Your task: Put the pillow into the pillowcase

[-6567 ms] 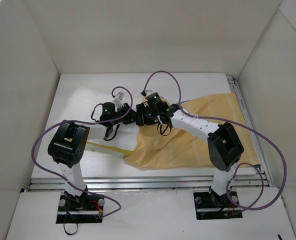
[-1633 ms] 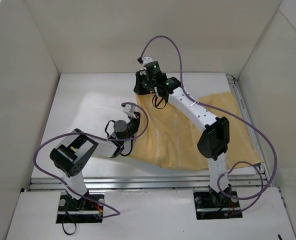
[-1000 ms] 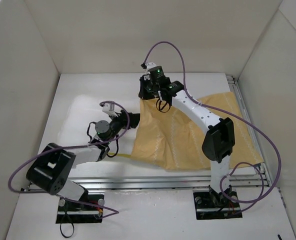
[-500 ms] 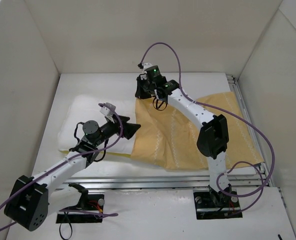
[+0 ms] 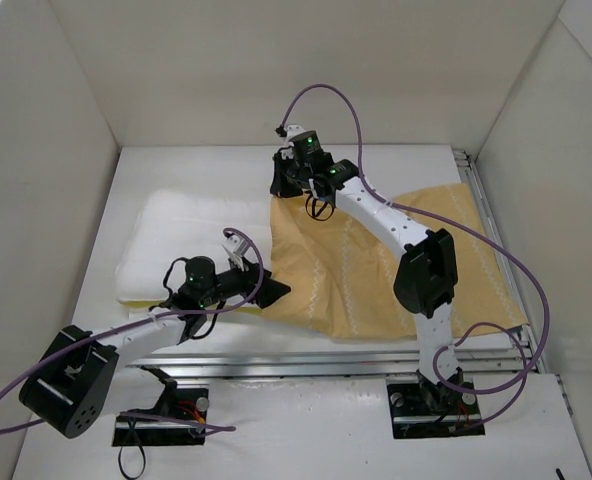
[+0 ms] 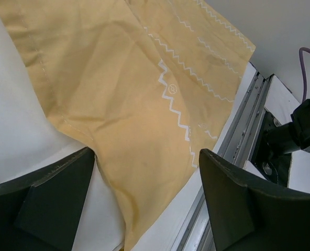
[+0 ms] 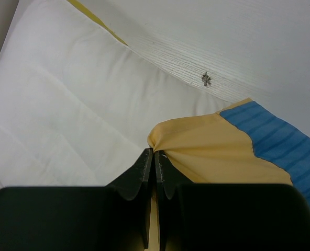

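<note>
Now your right gripper (image 7: 154, 157) is pinched shut on the far hem corner of the pillowcase (image 5: 376, 270), top centre of the overhead frame. Your left gripper (image 5: 273, 291), jaws spread and holding nothing, hangs over the near hem end. The pillow (image 5: 191, 235) lies just left of that hem, closer to your left arm.

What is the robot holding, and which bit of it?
The right arm's jaws pinch the pillowcase at a yellow corner of its edge, by the pillow. The left arm's jaws stand open, holding nothing.
</note>
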`<state>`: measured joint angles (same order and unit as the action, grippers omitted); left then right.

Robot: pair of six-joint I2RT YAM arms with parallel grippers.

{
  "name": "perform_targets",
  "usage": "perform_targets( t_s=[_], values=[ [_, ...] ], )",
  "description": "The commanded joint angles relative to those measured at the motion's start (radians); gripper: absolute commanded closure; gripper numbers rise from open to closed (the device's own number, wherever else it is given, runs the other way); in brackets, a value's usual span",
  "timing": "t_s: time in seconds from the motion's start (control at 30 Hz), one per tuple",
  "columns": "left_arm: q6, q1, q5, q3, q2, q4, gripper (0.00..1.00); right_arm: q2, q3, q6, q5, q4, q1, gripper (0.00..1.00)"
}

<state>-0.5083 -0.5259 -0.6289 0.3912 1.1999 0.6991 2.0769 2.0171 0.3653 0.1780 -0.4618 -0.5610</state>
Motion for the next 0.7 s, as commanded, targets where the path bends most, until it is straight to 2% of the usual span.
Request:
perform_targets(
  t_s=[0.0,0.2,0.3,0.4,0.47,0.5,0.6,0.67],
  values=[
    [-0.038,-0.019,-0.017,0.009,0.029,0.134,0.24,-0.028,0.061,0.001,0.017,0.068,-0.008,1.0],
    [-0.082,-0.037,-0.014,0.014,0.116,0.204,0.27,-0.023,0.063,0.0,0.014,0.069,-0.002,1.0],
    [-0.088,-0.046,-0.006,0.021,0.135,0.203,0.34,-0.024,0.065,0.001,0.017,0.068,-0.007,1.0],
    [-0.098,-0.066,0.012,0.009,0.126,0.218,0.58,-0.026,0.066,-0.002,0.015,0.069,-0.001,1.0],
    [-0.107,-0.075,0.027,-0.017,0.106,0.247,0.67,-0.021,0.068,-0.002,0.02,0.069,-0.002,1.0],
    [-0.11,-0.086,0.04,-0.037,0.099,0.255,0.78,-0.018,0.069,-0.002,0.024,0.069,-0.002,1.0],
    [-0.111,-0.086,0.107,-0.049,0.06,0.24,0.99,-0.003,0.084,-0.002,0.034,0.066,-0.004,1.0],
    [-0.081,-0.086,0.194,-0.035,0.015,0.121,1.0,0.008,0.097,-0.002,0.04,0.069,-0.004,1.0]
  ],
)
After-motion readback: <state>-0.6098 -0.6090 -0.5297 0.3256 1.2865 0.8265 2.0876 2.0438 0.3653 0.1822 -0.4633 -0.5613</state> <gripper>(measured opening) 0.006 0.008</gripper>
